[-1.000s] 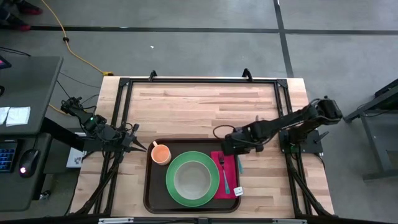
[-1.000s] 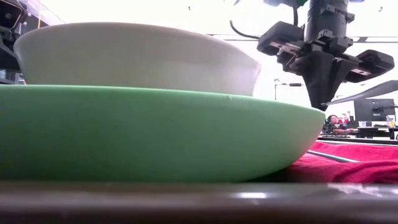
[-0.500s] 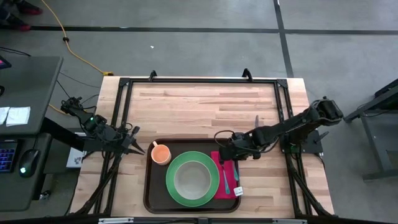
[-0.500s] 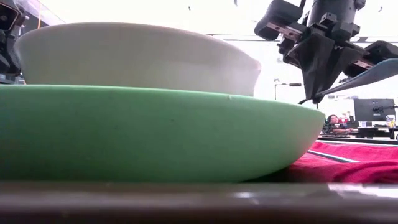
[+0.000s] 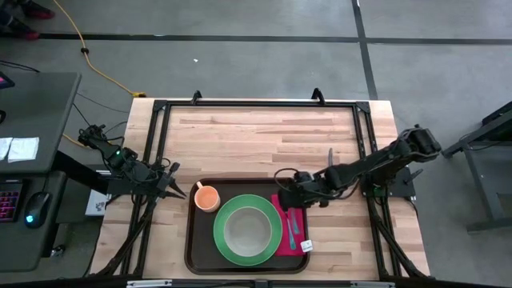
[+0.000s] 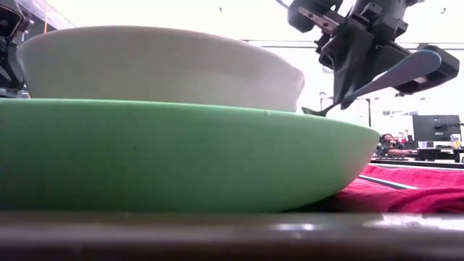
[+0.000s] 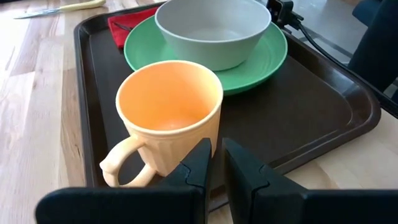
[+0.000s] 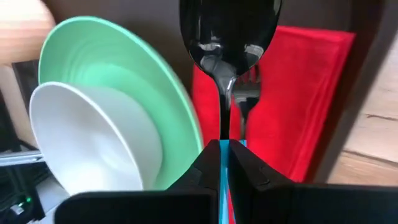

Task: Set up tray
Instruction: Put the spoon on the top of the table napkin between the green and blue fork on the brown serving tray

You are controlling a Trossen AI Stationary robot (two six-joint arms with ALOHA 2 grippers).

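High view | R claw [image 5: 290, 194] clenched on spoon [image 8: 229, 37] over napkin [image 5: 298, 232] | L claw [image 5: 186, 191] slightly apart, holding nothing, by tray [image 5: 195, 240]

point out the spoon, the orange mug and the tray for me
spoon [image 8: 229, 28], right wrist view, on the shiny bowl of the spoon.
orange mug [image 7: 168, 112], left wrist view, on the mug's inner wall.
tray [image 5: 194, 244], high view, on the bare dark floor near its left rim.

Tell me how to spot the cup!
Find the dark brown tray at the table's near edge, with a green plate and white bowl in its middle. The cup stands in the tray's far left corner beside the plate. It is the only orange thing, with a handle.
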